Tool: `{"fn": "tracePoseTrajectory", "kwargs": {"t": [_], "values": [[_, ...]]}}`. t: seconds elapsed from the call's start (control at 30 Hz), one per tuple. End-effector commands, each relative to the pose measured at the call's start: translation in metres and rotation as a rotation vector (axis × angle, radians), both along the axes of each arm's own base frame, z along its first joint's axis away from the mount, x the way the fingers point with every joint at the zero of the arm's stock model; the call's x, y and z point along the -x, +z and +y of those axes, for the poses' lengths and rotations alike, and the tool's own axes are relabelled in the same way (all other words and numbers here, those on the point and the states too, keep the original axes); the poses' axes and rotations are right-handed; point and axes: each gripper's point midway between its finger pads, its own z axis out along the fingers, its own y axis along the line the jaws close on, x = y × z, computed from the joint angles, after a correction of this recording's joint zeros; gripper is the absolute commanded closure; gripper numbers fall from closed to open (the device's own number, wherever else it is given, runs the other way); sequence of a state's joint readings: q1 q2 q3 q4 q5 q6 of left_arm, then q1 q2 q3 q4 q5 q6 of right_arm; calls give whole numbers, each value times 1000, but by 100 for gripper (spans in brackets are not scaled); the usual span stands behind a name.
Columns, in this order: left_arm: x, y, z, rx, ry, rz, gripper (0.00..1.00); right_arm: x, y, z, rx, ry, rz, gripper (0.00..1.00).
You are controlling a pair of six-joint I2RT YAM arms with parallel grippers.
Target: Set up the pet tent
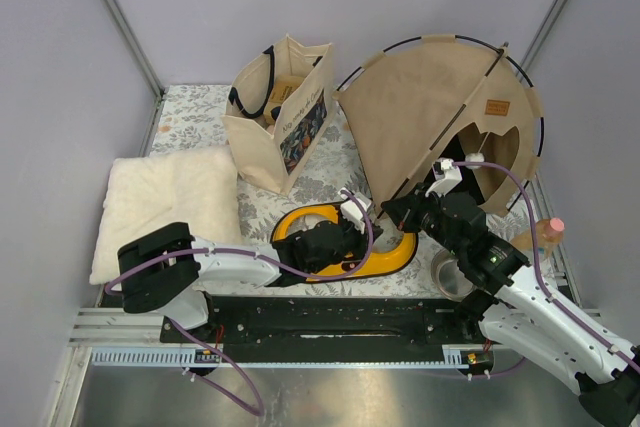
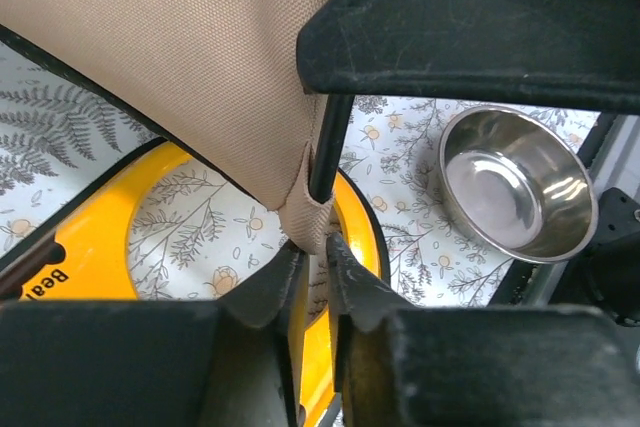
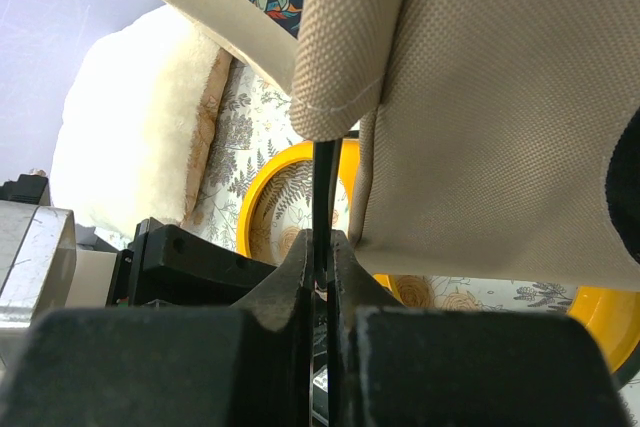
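The pet tent [image 1: 430, 117] is tan canvas on thin black poles and stands at the back right, its arched doorway facing right and a brown label patch [image 1: 496, 107] on it. My left gripper [image 1: 362, 215] is at the tent's near lower corner. In the left wrist view it [image 2: 312, 247] is shut on the canvas corner pocket [image 2: 308, 215], where a black pole [image 2: 330, 142] enters. My right gripper [image 1: 402, 209] is just right of it. In the right wrist view it [image 3: 322, 242] is shut on a thin black pole [image 3: 325, 182] below a canvas sleeve [image 3: 345, 47].
A beige tote bag [image 1: 283, 112] stands at the back centre. A cream fluffy pillow [image 1: 165, 202] lies at the left. A yellow ring [image 1: 345, 242] lies under both grippers. A steel bowl [image 2: 518, 182] and a pink-capped bottle [image 1: 545, 234] are at the right.
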State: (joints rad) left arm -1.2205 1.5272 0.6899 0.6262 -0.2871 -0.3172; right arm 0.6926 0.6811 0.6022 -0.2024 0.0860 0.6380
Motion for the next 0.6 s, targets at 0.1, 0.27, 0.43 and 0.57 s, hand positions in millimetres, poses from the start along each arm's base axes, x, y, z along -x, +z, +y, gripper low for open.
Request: {"fn": "tracePoseTrajectory", "kwargs": {"t": [0.1, 0.27, 0.43, 0.57], "values": [[-7, 39, -13, 121, 13, -46, 100, -5, 21, 1, -49, -15, -41, 100], [-9, 40, -11, 121, 25, -48, 100, -5, 16, 1, -40, -15, -37, 100], [-9, 41, -9, 121, 31, -47, 100, -6, 14, -1, -35, -26, -39, 100], [-7, 33, -9, 100, 29, -25, 86, -7, 21, -1, -41, -27, -51, 100]]}}
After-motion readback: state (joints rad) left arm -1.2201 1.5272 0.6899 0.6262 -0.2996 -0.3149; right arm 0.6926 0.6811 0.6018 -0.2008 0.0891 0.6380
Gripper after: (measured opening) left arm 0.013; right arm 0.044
